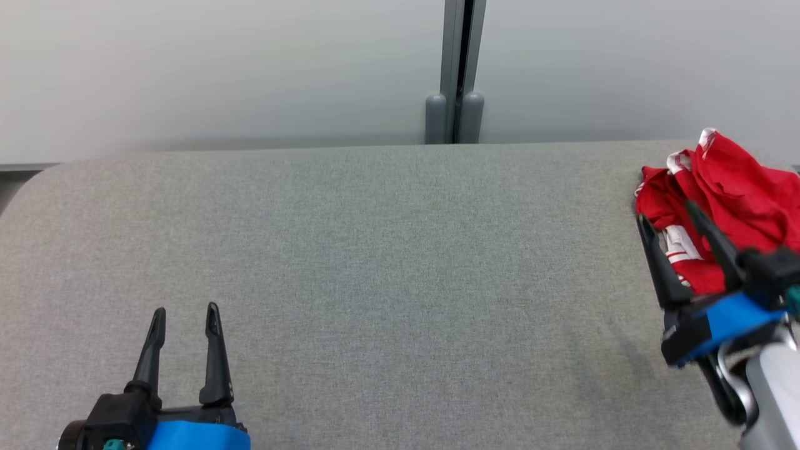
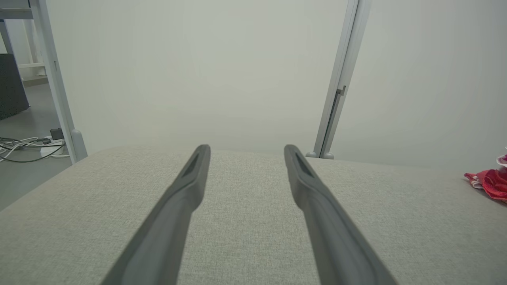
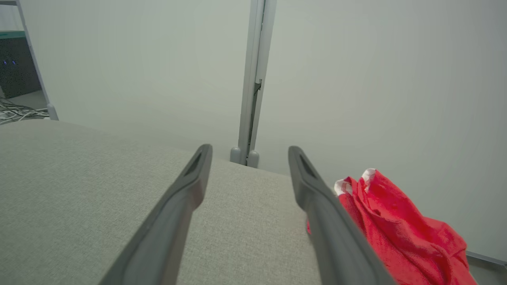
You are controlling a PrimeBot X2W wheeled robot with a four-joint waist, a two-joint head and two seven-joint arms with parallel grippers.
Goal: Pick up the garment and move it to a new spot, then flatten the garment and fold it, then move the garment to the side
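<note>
Head view obliquely down, wrist views low across shared table

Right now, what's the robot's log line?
garment: crumpled, right end of table | right gripper: jaws open, beside garment | left gripper: jaws open, empty

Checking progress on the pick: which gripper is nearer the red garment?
The right gripper, open and right beside the garment; the left gripper, also open, is far across the grey table.
</note>
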